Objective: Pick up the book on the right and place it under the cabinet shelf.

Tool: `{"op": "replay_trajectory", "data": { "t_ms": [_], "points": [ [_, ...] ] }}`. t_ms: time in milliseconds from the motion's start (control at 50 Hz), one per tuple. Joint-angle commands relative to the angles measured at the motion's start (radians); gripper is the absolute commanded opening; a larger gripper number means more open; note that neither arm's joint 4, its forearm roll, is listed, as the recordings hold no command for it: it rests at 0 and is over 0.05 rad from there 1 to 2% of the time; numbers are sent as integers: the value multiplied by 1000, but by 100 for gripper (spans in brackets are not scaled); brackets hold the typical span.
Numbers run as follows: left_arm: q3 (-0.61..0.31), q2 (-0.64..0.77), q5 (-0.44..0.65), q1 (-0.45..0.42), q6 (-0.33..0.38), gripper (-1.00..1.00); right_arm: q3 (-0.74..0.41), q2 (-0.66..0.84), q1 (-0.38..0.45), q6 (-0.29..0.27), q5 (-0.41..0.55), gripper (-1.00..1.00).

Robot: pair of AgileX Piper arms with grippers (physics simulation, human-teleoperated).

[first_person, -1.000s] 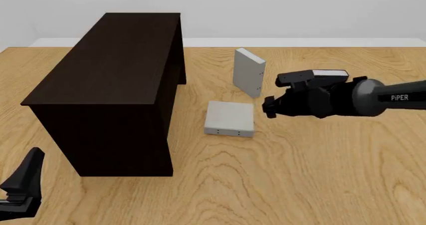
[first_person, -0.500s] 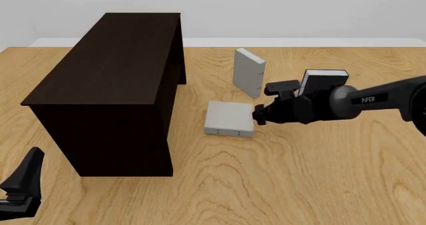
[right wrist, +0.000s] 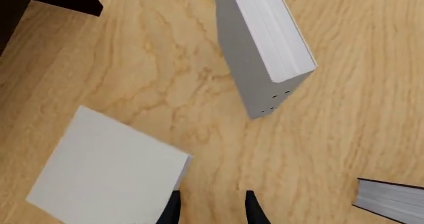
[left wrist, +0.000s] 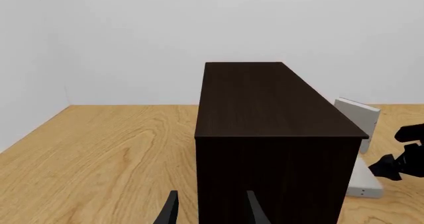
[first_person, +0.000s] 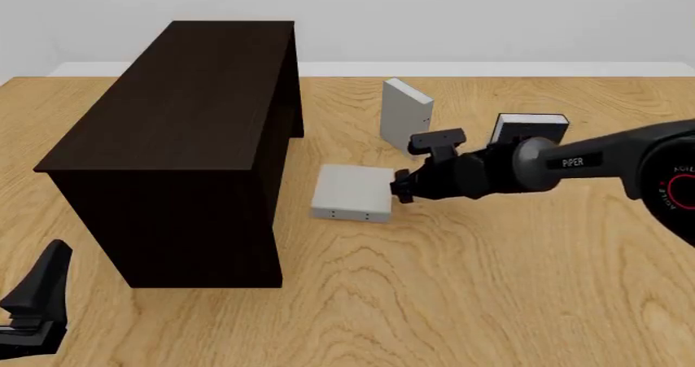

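Note:
The book [first_person: 351,192] lies flat on the table, light grey with tiny dark dots on its near spine, just right of the cabinet shelf [first_person: 185,123]. My right gripper [first_person: 399,186] is low at the book's right edge, open, with nothing between its fingers. In the right wrist view the book [right wrist: 109,169] has a corner just ahead of the right gripper [right wrist: 212,210]. My left gripper [first_person: 49,273] rests open at the near left corner. In the left wrist view the left gripper [left wrist: 210,211] faces the cabinet shelf [left wrist: 265,110]. The book [left wrist: 366,182] peeks out behind it.
A second grey book [first_person: 405,116] stands upright behind the flat one, also seen close in the right wrist view as the upright grey book [right wrist: 265,50]. A black-covered book [first_person: 529,129] stands behind my right arm. The table's far edge meets a pale wall.
My right gripper has dropped and moved left to the flat book's right edge. The book has slid left with it, closer to the cabinet. The left arm has not moved.

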Motion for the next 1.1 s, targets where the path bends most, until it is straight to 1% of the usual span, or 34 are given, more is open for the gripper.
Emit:
{"op": "replay_trajectory", "data": {
  "t_ms": [20,120,260,420,840,1100],
  "points": [
    [0,0,0,0,0,100,-23,19,80,61,-35,100],
    [0,0,0,0,0,100,-51,29,85,51,-20,100],
    [0,0,1,0,0,100,-123,60,106,47,13,100],
    [0,0,2,0,0,100,-211,115,151,58,48,100],
    [0,0,2,0,0,100,-359,224,232,89,92,100],
    [0,0,3,1,0,100,-432,269,272,92,120,100]
  ]
}}
